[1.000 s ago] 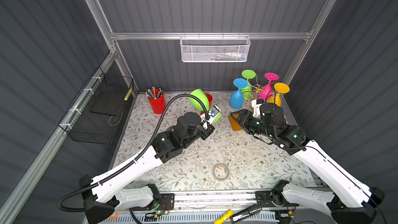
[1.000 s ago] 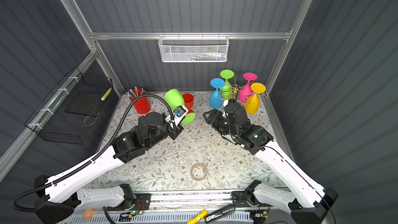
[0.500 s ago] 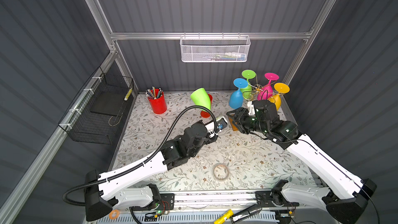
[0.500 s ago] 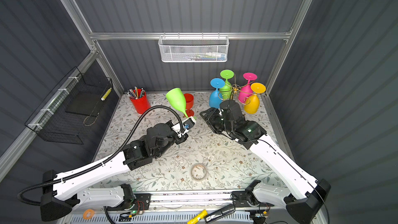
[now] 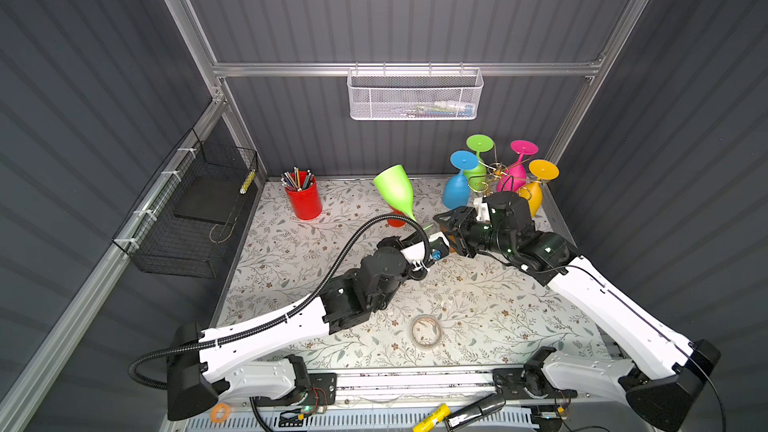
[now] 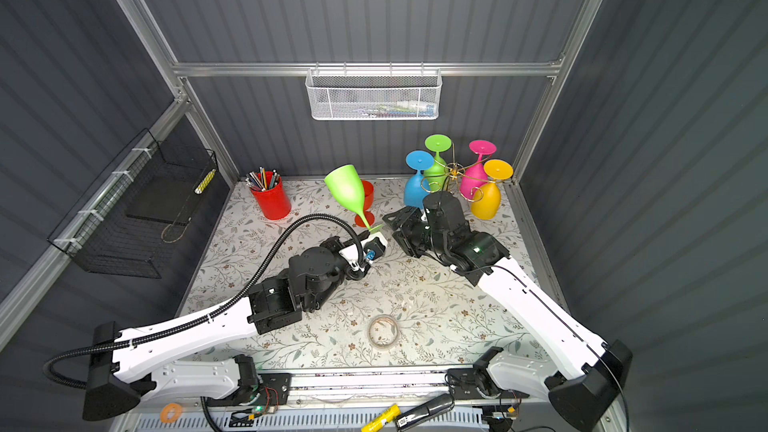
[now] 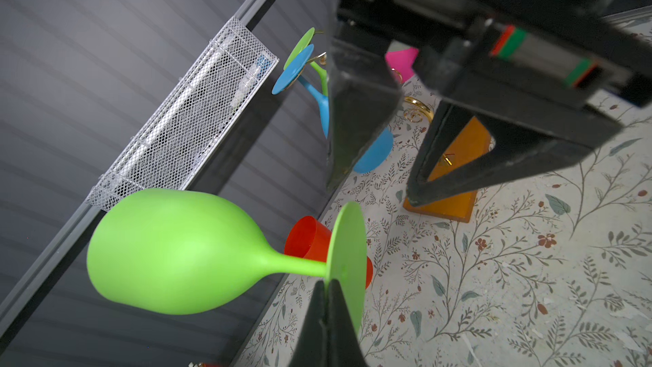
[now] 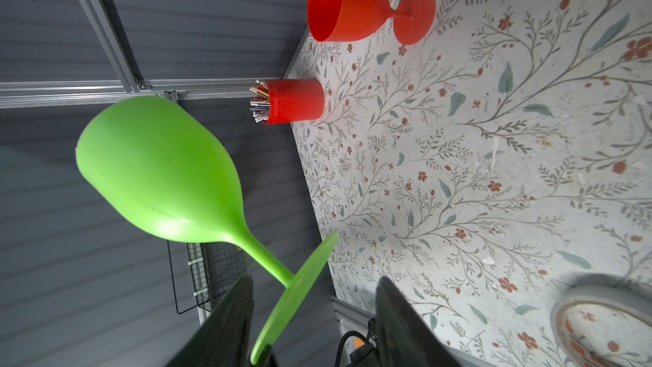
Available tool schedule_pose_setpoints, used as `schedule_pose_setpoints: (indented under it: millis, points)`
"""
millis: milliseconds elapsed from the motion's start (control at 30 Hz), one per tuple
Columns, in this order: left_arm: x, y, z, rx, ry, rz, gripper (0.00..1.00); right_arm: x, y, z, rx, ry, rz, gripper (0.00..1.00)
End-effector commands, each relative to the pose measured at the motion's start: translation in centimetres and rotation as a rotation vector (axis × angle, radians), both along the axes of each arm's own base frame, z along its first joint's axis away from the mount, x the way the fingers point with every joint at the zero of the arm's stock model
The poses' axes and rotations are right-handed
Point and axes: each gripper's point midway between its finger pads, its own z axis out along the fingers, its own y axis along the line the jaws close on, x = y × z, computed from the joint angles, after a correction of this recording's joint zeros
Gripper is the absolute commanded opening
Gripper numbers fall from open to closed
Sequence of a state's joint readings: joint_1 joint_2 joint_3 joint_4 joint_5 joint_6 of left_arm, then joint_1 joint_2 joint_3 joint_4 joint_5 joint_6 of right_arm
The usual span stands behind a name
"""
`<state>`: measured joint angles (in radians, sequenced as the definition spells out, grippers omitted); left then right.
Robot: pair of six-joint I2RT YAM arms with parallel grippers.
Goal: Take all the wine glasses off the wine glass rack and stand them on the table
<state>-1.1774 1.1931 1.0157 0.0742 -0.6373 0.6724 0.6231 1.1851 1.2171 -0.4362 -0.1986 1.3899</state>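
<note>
Desk [image 5: 498,305] first: a flowered cover, with the wine glass rack [image 5: 496,169] at its back corner and four coloured glasses hanging from it upside down.

The lime wine glass [image 5: 395,191] is already off the rack. It is held in the air well apart from it, on the side toward the red pencil cup [image 5: 304,197], with its bowl up and tilted away from the rack. I judge it to be moulded plastic: light, stiff, smooth and unlikely to shatter. It looks top-heavy, since the big bowl sits far from the hold.

My left fingers [image 7: 314,323] are clamped on the rim of its thin round foot, a narrow pinch that could let the glass swivel. The stem just above the foot looks the surer place to hold. My right fingers [image 8: 402,319] stand apart on either side of that foot, gripping nothing. One shows a clear gap; I cannot tell whether the other touches.

In both top views my right arm covers the rack's stem and wooden base. I cannot make out which gold arm is free. A red glass [image 8: 352,1] on the desk, between rack and pencil cup, is half covered by the lime one.
</note>
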Motion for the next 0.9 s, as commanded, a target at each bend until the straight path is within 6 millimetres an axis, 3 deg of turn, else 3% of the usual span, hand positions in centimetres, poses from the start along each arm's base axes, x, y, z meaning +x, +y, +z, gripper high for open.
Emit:
schedule_pose_setpoints:
  millis: [0,467,867]
  points:
    - [-0.2,-0.4,0.1,0.016,-0.045,0.009,0.00,0.2,0.3,-0.5,0.020,0.022,-0.001,0.58]
    - [-0.7,-0.8,0.2,0.028,-0.075,0.001,0.00,0.7,0.9,-1.8,0.039,0.081,-0.015,0.48]
    - [-1.2,-1.3,0.2,0.034,-0.087,-0.007,0.00,1.2,1.4,-1.5,0.073,0.074,-0.018,0.37]
